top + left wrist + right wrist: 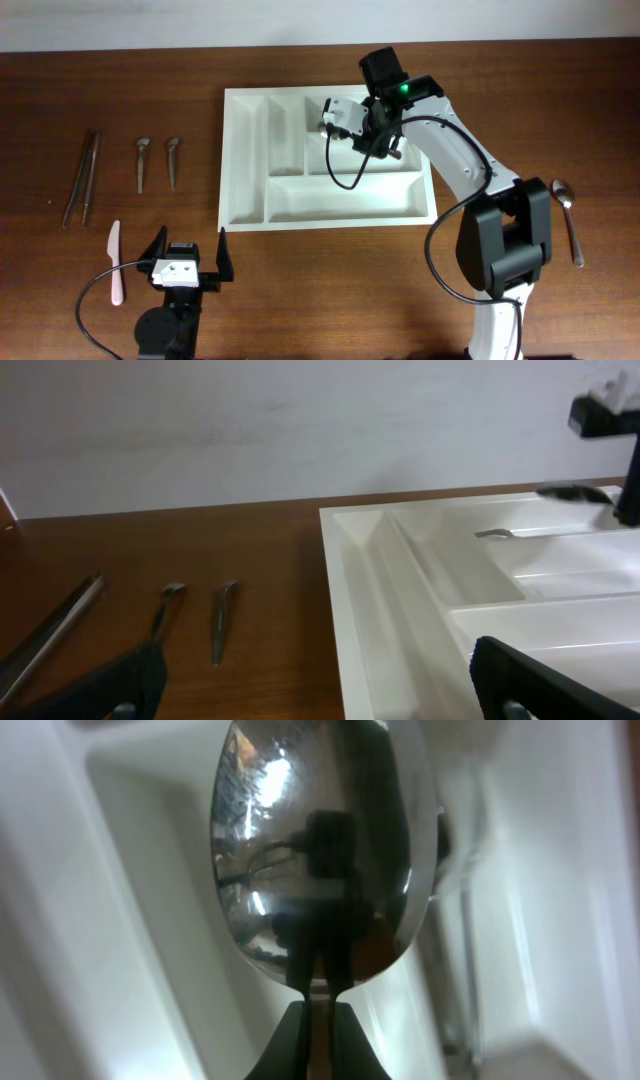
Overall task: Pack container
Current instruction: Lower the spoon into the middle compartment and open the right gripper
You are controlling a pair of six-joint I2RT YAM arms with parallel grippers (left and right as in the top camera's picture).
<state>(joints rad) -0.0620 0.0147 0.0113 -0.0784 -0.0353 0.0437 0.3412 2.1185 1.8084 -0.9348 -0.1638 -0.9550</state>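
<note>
The white cutlery tray [340, 200] lies in the middle of the table, seen from its left side in the left wrist view [400, 610]. My right gripper [378, 135] hangs over the tray's upper long compartments. In the right wrist view its fingers [318, 1030] are shut on the neck of a shiny metal spoon [320, 850], whose bowl fills the view above the white tray. A metal utensil [520, 532] lies in a far compartment. My left gripper [190, 245] is open and empty near the front edge, left of the tray [320, 690].
Metal tongs [82, 175] and two small spoons [141, 162] [172, 160] lie left of the tray. A pink knife [115, 262] lies at the front left. Another spoon [568, 215] lies at the far right, beside the right arm's base.
</note>
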